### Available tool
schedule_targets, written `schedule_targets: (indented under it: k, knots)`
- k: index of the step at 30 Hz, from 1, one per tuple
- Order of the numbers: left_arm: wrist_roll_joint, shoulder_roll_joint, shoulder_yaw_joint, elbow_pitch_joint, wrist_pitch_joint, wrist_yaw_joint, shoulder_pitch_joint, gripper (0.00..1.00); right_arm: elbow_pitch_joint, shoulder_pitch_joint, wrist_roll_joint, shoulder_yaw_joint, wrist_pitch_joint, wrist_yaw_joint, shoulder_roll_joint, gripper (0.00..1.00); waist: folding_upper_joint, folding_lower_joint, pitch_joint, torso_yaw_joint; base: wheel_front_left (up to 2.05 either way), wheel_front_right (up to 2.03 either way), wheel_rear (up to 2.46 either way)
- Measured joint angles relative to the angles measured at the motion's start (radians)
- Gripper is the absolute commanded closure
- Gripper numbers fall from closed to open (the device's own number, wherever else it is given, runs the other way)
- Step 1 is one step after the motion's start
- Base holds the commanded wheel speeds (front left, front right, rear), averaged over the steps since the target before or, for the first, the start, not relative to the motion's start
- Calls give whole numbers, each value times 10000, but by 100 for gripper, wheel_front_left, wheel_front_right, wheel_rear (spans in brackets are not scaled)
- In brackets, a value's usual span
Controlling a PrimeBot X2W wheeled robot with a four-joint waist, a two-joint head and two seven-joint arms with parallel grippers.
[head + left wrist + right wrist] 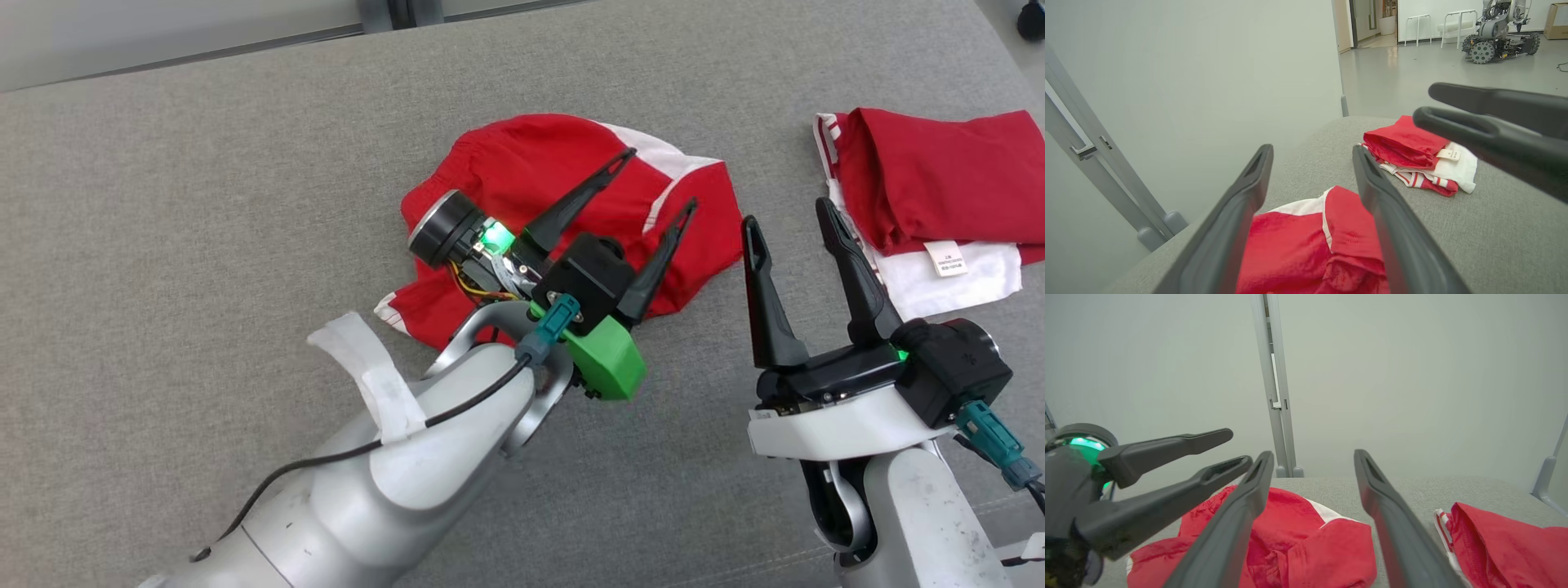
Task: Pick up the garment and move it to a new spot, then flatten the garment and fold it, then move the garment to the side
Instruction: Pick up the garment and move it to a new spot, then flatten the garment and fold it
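The left pincer (660, 178) and the right pincer (786, 211) each have two long dark fingers; the shiny pale grey left arm (408, 490) wears a strip of white tape (371, 376); a thin black cable (457, 406) runs to a teal plug (551, 324) beside a bright green plastic block (611, 359).

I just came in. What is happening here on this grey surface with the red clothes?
The robot is working on a crumpled red garment with white stripes, which lies on the grey surface. Its left gripper is over the garment, open and holding nothing. The right gripper is open too, over bare surface between that garment and a folded pile of red and white clothes at the right. The garment is not yet picked up, flattened or folded.
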Motion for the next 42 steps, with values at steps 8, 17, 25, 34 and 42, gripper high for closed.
schedule_targets:
  k: [8,17,25,34,42]
  knots:
    - [-600,215,853,732,-767,692,-361,0,2,41,-130,-50,0,0,8,0,0,0,-139,582,0,0,0]
    - [-658,1858,3007,-1166,-1035,934,1732,0,144,298,-481,-284,0,0,8,0,0,0,-470,1576,0,0,0]
    - [140,1942,4491,-2742,-1035,744,4904,0,267,460,-711,-242,0,0,13,0,0,0,-823,2199,0,0,0]
    - [1221,848,5482,-3078,-1035,313,6309,0,405,664,-692,-297,-2,0,12,0,0,0,-1049,2247,0,0,0]
    - [1914,376,5881,-3095,-1035,-224,6318,0,407,662,-761,100,-2,2,-2,0,0,0,-993,2456,0,0,0]
